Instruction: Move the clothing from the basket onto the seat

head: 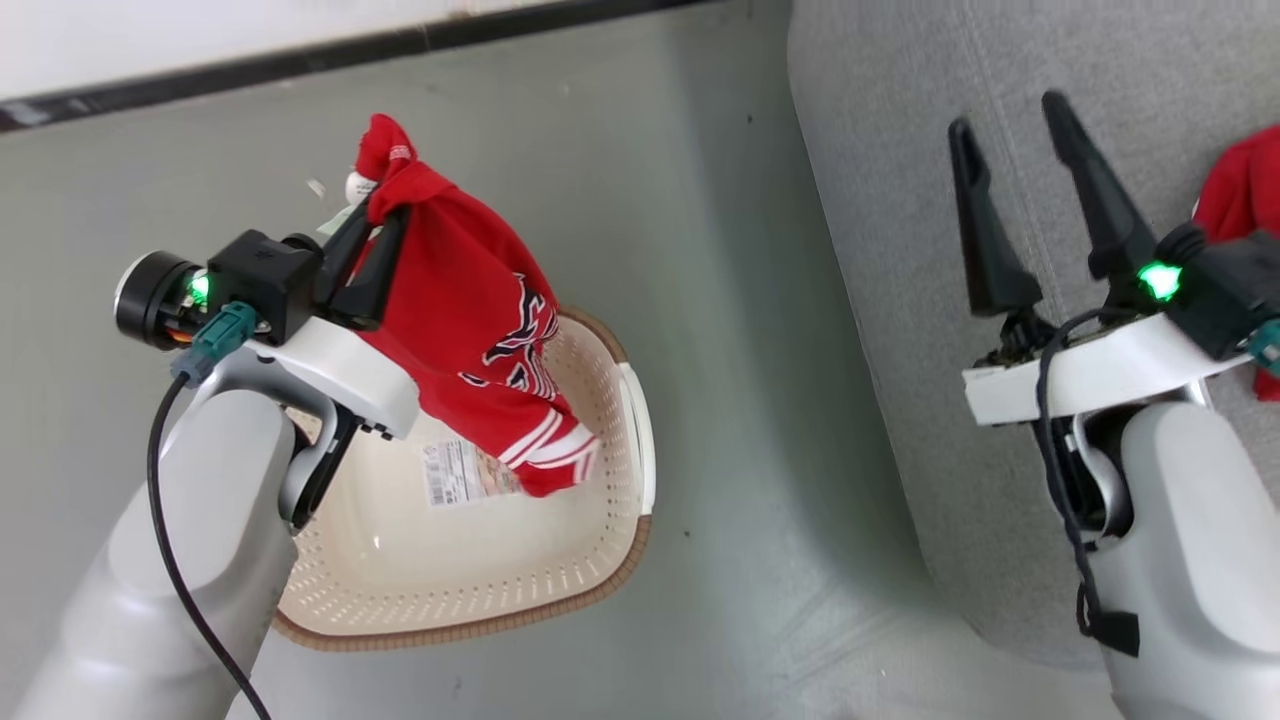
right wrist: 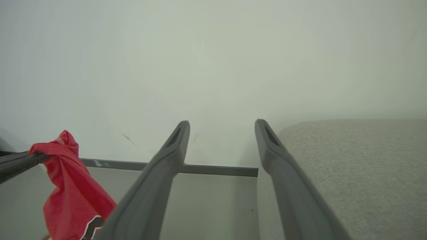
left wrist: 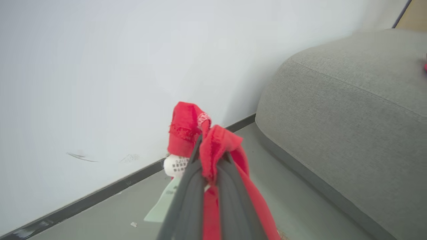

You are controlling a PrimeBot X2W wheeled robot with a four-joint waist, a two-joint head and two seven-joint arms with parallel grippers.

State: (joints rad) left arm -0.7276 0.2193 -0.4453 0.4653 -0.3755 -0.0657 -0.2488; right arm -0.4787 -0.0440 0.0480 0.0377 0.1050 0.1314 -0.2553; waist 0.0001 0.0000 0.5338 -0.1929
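Observation:
My left gripper (head: 385, 215) is shut on a red garment (head: 480, 340) with white-striped trim and a navy-and-white logo, which hangs from the fingertips above the cream basket (head: 600, 560) on the floor. In the left wrist view the left gripper (left wrist: 210, 150) pinches bunched red garment (left wrist: 186, 126) with a white tag dangling. The basket holds a paper label on its bottom. My right gripper (head: 1010, 115) stands open over the grey seat (head: 900, 200), nothing between its fingers (right wrist: 176, 143). A second red piece (head: 1240, 190) lies on the seat at the far right, behind my right wrist.
Grey floor (head: 720, 330) runs between basket and seat. A white wall with a dark baseboard (head: 300, 55) borders the far side. The seat's rounded corner (left wrist: 283, 76) is close to the wall.

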